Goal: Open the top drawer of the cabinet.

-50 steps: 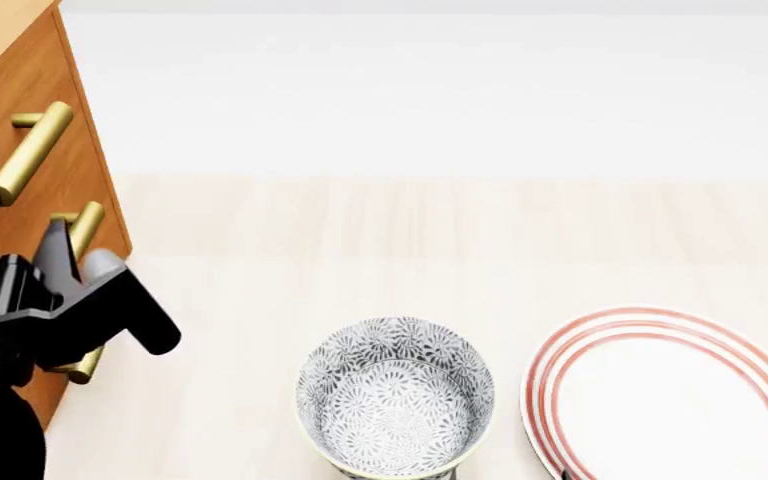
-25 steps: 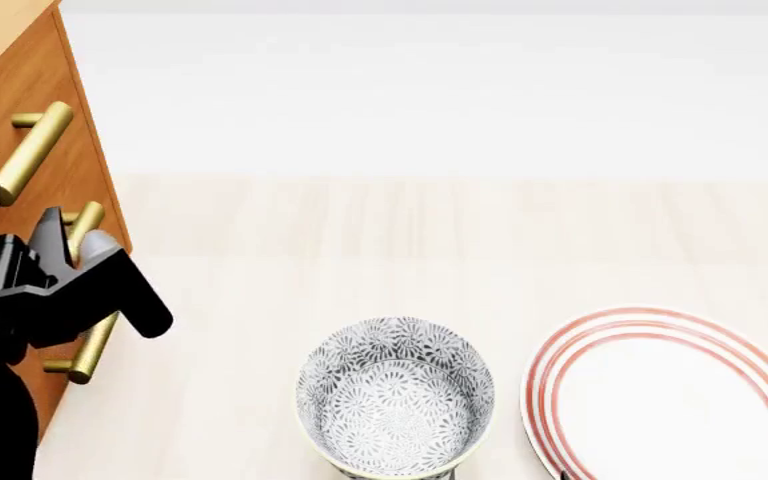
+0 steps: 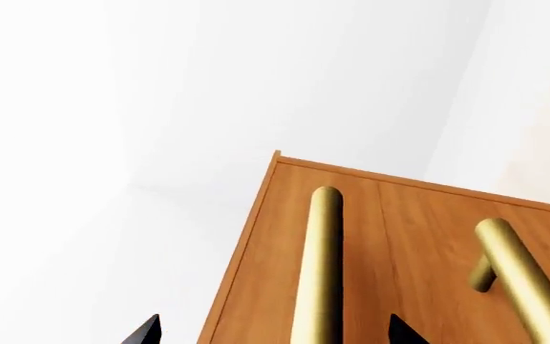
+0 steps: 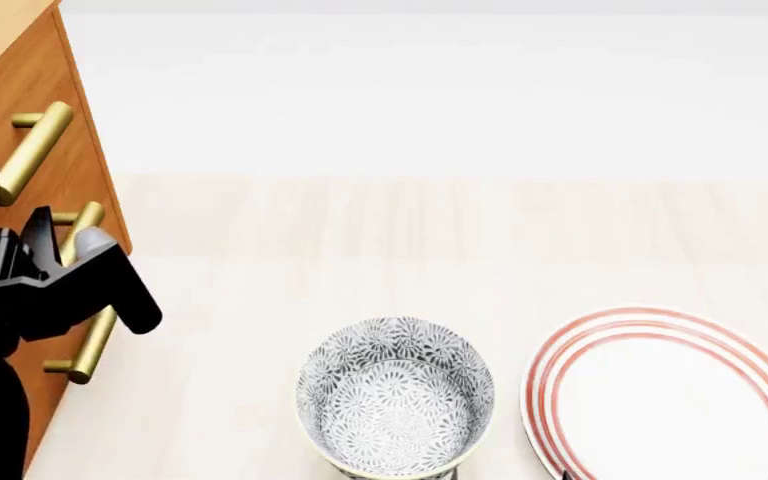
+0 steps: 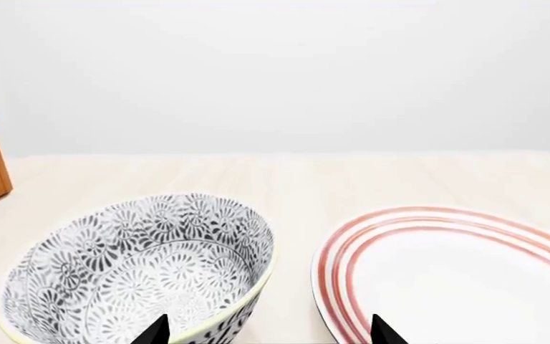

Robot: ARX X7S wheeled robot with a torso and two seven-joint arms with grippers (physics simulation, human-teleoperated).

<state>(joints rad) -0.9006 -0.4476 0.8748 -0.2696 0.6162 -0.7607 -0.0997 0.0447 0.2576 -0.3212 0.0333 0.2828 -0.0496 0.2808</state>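
No text, label, brand, number or sign is readable anywhere.

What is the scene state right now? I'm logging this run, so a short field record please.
cabinet: at the table's left edge
top drawer: appears shut
top handle: between the left gripper's open fingers, not clamped
right gripper: open, above the patterned bowl and striped plate

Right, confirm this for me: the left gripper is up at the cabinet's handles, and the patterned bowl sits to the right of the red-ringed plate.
One thing is wrong: the patterned bowl sits to the left of the red-ringed plate, not the right, as the head view shows. The rest holds: the left gripper is up at the brass handles of the cabinet.
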